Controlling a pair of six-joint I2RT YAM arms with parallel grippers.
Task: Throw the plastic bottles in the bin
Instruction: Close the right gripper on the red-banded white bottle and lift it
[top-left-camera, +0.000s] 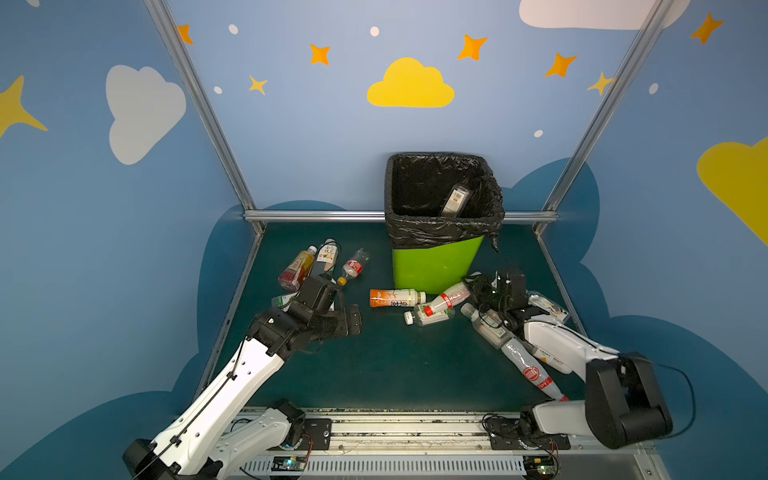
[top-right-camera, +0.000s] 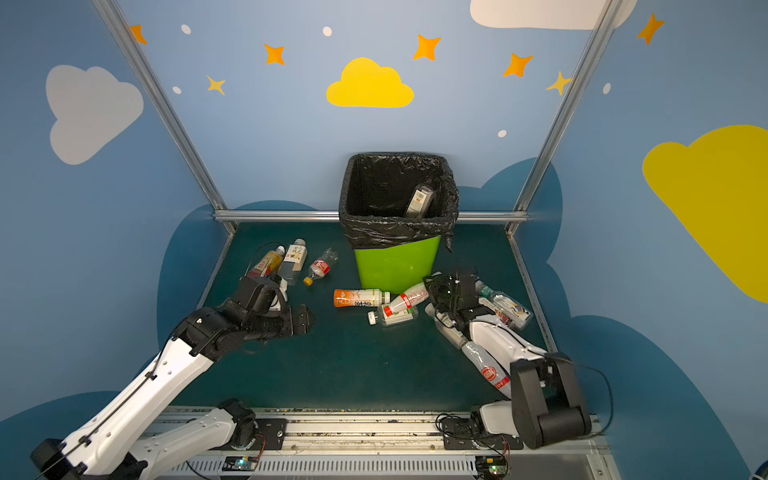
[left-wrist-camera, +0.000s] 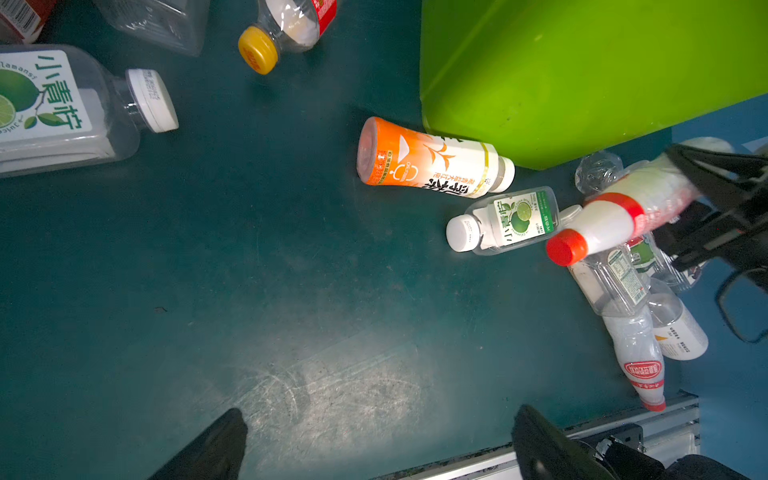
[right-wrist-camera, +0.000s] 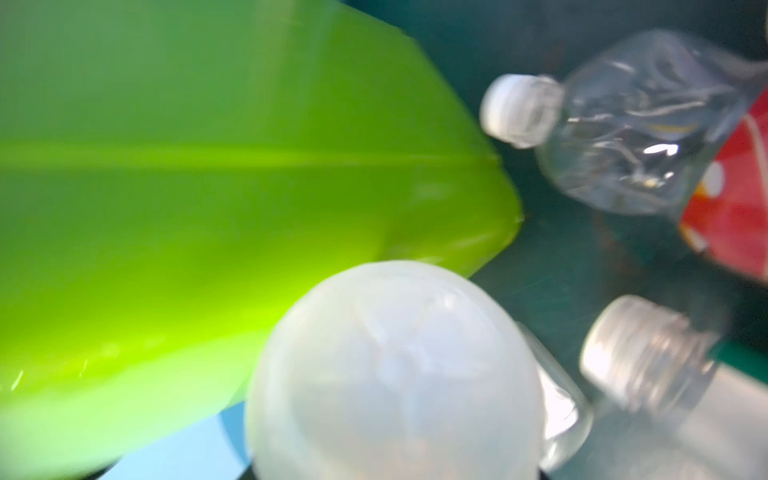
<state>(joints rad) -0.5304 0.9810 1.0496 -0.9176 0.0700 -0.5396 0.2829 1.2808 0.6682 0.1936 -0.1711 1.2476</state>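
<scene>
Jaws of the right gripper (top-left-camera: 473, 286) are shut tight on the fat end of a white plastic bottle with a red cap (top-left-camera: 446, 300), just beside the tall lime-green plastic bin with a black bag (top-left-camera: 436, 266). That arm stretches low over other bottles (top-left-camera: 490, 328). The left gripper (top-left-camera: 351, 320) is wide open, holding nothing, above the dark green mat (top-left-camera: 395, 365). One labelled bottle (top-left-camera: 457, 199) lies inside the bin.

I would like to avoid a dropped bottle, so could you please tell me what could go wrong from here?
1. The right gripper holds the red-capped bottle by its base end, so the long neck may swing or slip free on lifting.
2. The grip sits close beside the bin; rising straight up could snag the overhanging bag.
</scene>
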